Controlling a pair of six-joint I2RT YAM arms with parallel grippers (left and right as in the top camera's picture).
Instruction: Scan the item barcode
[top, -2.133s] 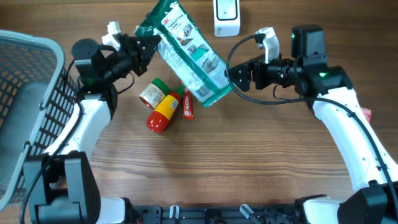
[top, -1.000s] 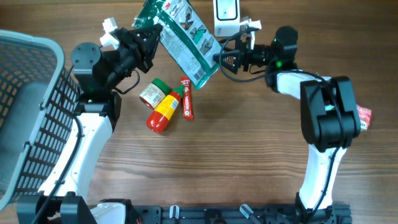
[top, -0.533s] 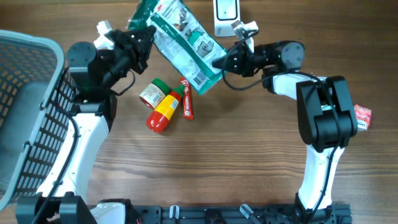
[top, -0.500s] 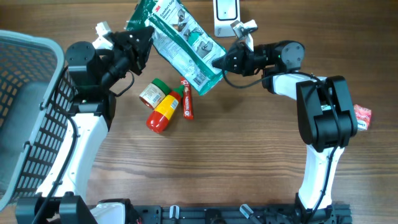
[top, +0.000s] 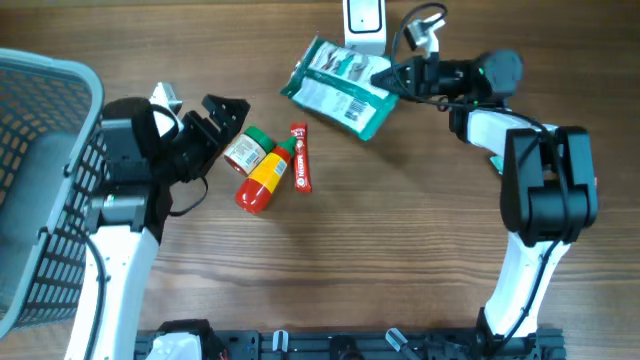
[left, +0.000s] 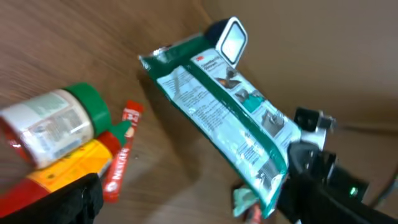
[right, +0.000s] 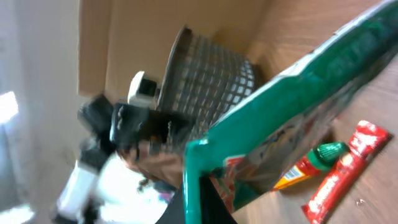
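One arm alone carries the item. The right gripper is clenched on the right edge of the green 3M packet, held at the table's twelve o'clock, just below the white scanner. The left gripper, at ten o'clock, stands spread wide and empty beside the green-lidded jar. The step in hand looks like presenting the packet for scanning. Next, the right wrist would need to turn the barcode toward the scanner's window; the upward face carries it.
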